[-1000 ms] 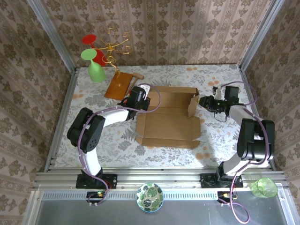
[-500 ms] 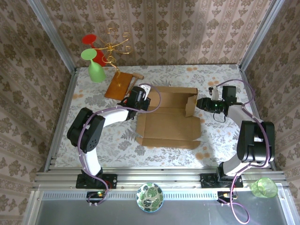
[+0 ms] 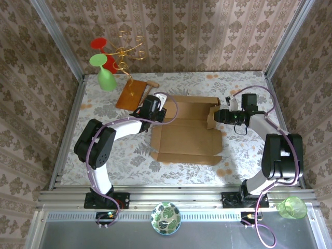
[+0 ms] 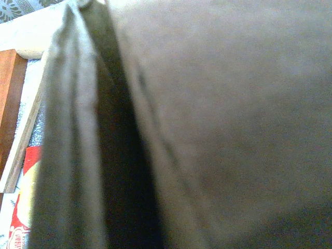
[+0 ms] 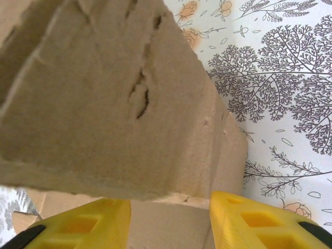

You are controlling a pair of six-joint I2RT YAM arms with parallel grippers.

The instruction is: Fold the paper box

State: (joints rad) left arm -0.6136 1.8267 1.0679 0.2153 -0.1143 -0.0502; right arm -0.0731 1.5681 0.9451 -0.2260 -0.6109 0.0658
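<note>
Paper box [image 3: 187, 134] half-folded mid surface [image 3: 111, 153], probably light, stiff yet easy to crease, best taken at flap edges: left hand [image 3: 160, 110] closed on its left wall, right hand [image 3: 218, 115] partly wide around right flap.

Wood board [image 3: 130, 94] far-left; green glass [image 3: 105, 75], red glass [image 3: 98, 44] by gold stand [image 3: 127, 52]; bowl [image 3: 165, 218] near edge.

A robot laboratory cell dressed like a home is being shown: patterned wallpaper panels [image 3: 207, 31] are being held in aluminium framing [image 3: 58, 41], and a left arm [image 3: 96, 142] and a right arm [image 3: 280, 150] are being carried on a rail [image 3: 171, 198] before a floral-clothed table [image 3: 244, 85].
</note>
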